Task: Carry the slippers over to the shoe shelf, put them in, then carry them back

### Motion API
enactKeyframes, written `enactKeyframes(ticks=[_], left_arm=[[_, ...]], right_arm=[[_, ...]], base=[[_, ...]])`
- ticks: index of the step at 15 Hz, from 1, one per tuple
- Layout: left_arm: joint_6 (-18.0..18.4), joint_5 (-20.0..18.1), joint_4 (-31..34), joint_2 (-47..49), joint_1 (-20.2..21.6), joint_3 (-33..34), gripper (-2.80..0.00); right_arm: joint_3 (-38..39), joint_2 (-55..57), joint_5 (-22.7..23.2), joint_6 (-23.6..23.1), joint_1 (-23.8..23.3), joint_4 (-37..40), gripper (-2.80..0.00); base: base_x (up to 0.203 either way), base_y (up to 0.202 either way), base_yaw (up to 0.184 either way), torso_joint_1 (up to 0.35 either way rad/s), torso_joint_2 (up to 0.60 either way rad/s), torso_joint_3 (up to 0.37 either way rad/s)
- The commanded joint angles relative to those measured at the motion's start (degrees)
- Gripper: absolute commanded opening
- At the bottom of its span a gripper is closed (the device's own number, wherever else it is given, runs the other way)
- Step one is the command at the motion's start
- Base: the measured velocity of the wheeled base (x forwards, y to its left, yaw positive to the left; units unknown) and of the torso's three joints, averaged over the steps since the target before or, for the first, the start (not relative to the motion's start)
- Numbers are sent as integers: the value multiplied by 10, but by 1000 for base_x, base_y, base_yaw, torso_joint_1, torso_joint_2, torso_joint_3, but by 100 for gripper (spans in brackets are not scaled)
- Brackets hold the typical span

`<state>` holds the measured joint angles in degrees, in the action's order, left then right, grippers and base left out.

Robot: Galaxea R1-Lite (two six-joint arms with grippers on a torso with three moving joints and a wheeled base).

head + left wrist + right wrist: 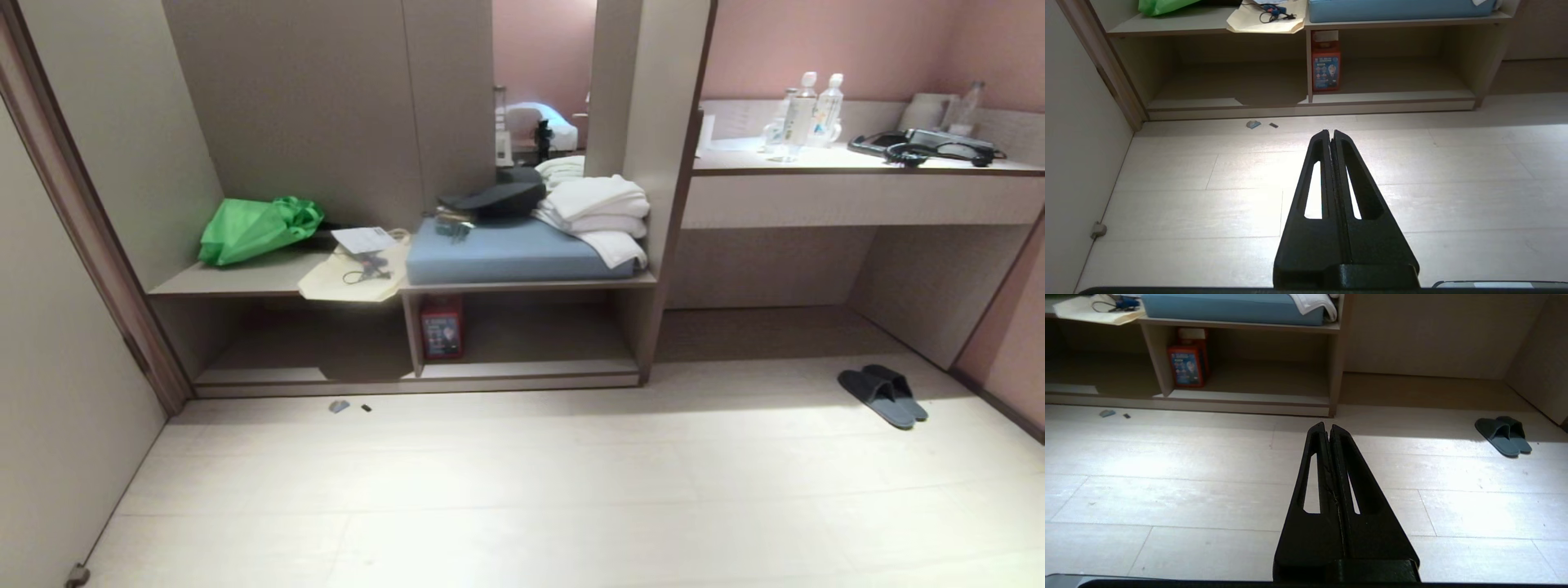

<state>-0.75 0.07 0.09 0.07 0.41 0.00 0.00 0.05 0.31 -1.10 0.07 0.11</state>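
Head view: the slippers (883,395) lie together on the floor, far right, before the desk recess, well apart from the shoe shelf (416,376).

Left wrist view: the left tool (1330,131) is closed, empty.

Right wrist view: the right tool (1327,425) is closed, empty, and nearer the slippers (1503,435), whose long axis runs diagonally.

No legible text, brand or number anywhere. Printed panel with small pictures on the front of the red box (1325,65) in the shoe shelf (1310,107), far ahead of the fingers, too small to read. Labels on the water bottles (804,114) likewise unreadable.
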Motion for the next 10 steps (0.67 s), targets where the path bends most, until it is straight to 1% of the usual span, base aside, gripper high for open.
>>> enactKeyframes(ticks=[1, 10], left_arm=[[0, 0, 0, 0, 0, 0, -280], [0, 0, 0, 0, 0, 0, -280]], right_arm=[[0, 0, 0, 0, 0, 0, -280], [0, 0, 0, 0, 0, 0, -280]], base=[[-194, 0, 0, 4, 0, 2], [-196, 0, 1, 4, 3, 3]])
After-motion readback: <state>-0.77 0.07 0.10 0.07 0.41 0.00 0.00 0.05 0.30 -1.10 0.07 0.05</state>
